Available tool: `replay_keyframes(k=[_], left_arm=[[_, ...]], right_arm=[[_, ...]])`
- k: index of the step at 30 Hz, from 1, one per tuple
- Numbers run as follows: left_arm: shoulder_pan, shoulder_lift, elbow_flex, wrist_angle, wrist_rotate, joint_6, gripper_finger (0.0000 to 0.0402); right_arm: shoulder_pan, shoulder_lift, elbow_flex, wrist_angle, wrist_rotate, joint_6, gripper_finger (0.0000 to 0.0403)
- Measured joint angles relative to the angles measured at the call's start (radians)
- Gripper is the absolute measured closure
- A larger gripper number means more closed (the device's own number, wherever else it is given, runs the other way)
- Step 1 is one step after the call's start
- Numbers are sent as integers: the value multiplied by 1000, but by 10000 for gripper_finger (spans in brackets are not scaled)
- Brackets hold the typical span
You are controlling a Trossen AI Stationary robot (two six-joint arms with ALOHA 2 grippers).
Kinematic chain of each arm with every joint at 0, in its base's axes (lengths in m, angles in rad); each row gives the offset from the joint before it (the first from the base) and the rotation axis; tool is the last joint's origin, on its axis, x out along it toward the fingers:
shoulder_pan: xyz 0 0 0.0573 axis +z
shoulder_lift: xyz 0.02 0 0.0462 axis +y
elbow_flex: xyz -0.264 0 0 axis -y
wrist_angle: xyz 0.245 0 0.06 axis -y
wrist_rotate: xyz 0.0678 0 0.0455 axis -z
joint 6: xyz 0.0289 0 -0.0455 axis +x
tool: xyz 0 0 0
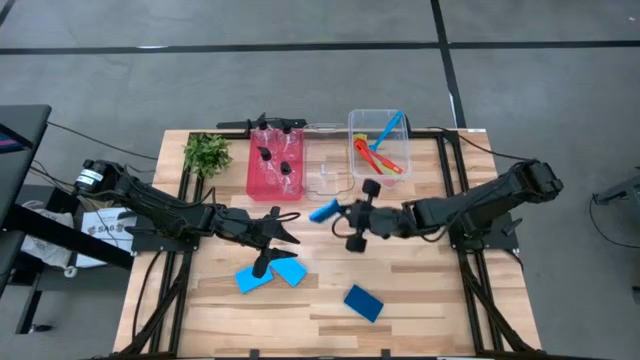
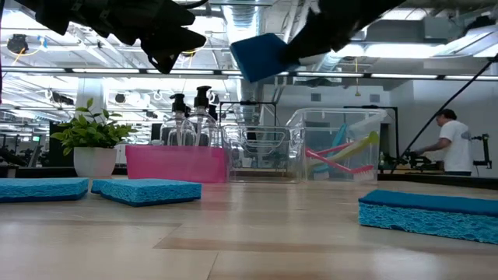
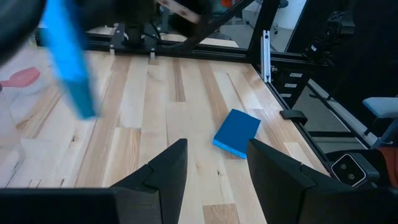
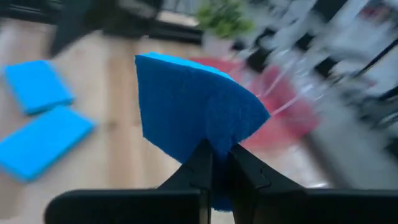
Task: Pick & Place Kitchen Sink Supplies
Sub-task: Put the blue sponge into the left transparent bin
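Two black jointed arms, dark wedge-shaped fingers (image 3: 165, 174)

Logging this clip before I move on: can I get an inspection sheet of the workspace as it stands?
Surface: wooden table, bare planks in front.
Job's things: two light-blue sponges side by side; dark-blue sponge lying apart; pump bottles in pink bin; brushes in clear bin.
Clutter: potted plant at the back corner.
Grippers: right gripper jaws shut on a blue sponge, held in the air; left gripper jaws open, empty.
Cables: black leads off the table's left.
Surroundings: a person far behind.
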Motion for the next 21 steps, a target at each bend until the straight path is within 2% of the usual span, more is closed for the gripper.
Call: replay_keyframes(k=[3, 8, 21], left_arm=[[0, 0, 0, 0, 0, 0, 234], [0, 0, 0, 0, 0, 0, 234], [0, 0, 0, 0, 0, 0, 234]], right_arm=[[-57, 0, 0, 49, 35, -122, 382], [-158, 0, 0, 101, 63, -230, 363], [-394, 8, 0, 129, 36, -258, 371]])
